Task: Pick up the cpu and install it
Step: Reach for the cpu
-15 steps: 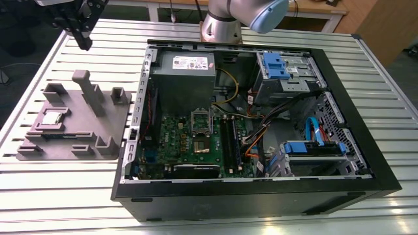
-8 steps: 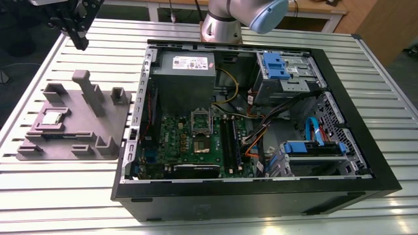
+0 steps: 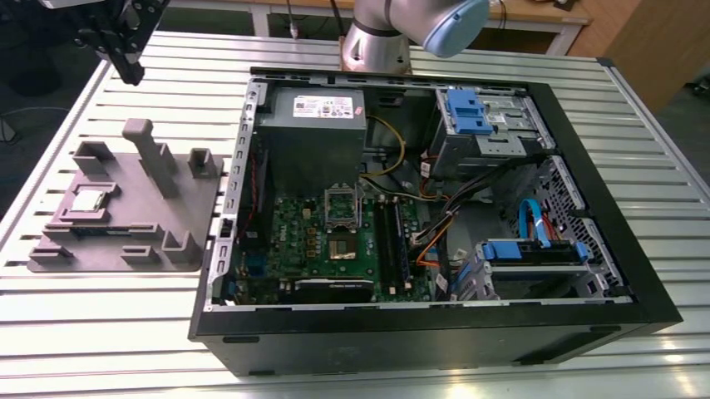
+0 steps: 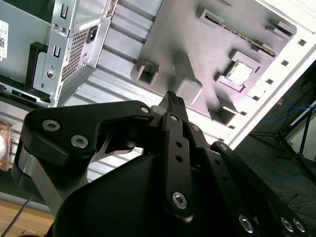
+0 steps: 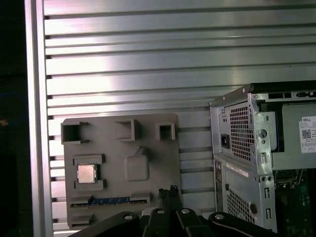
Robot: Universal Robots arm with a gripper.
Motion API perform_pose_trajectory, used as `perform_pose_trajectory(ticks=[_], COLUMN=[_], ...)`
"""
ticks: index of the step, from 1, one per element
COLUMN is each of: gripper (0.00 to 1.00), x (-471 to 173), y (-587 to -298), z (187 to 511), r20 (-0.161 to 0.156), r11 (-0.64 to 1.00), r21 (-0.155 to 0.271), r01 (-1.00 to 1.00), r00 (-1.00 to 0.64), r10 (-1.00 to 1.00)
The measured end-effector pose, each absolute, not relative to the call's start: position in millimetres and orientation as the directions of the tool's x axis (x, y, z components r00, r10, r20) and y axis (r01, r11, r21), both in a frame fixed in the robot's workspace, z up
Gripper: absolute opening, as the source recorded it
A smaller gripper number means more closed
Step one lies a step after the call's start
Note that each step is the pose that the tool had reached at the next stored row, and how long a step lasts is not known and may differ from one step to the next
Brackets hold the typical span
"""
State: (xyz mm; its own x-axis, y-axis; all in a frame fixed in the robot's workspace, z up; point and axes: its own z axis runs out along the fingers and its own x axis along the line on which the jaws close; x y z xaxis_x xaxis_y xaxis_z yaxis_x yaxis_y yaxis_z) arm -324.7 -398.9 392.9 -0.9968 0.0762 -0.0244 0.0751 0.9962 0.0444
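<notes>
Silvery-grey and flat, the cpu (image 5: 86, 173) looks light, stiff and fragile, best gripped by opposite edges; the tool (image 5: 168, 190) hangs closed and empty.

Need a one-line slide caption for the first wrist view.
Gripper near the grey fixture tray, cpu resting in a tray pocket, computer case beside it on the slatted table.

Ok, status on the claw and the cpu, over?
Claw shut, empty, up high near the grey fixture tray. Cpu lies flat in its pocket on that tray, untouched. Nothing on top of it.
</notes>
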Motion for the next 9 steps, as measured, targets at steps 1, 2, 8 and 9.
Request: perform_pose_trajectory(ticks=[1, 2, 8, 9], gripper=[0.1, 0.1, 0.1, 0.1], x=[-325.4, -326.0, -330.1, -330.7], y=[-399.0, -398.9, -399.0, -398.9], z=[392.9, 392.9, 392.9, 392.9], r20=[-0.024, -0.024, -0.025, -0.025], r11=[0.996, 0.996, 0.996, 0.996], r21=[0.044, 0.044, 0.044, 0.044], r01=[0.075, 0.075, 0.075, 0.075], r00=[-0.997, -0.997, -0.997, -0.997], r10=[0.076, 0.076, 0.076, 0.076])
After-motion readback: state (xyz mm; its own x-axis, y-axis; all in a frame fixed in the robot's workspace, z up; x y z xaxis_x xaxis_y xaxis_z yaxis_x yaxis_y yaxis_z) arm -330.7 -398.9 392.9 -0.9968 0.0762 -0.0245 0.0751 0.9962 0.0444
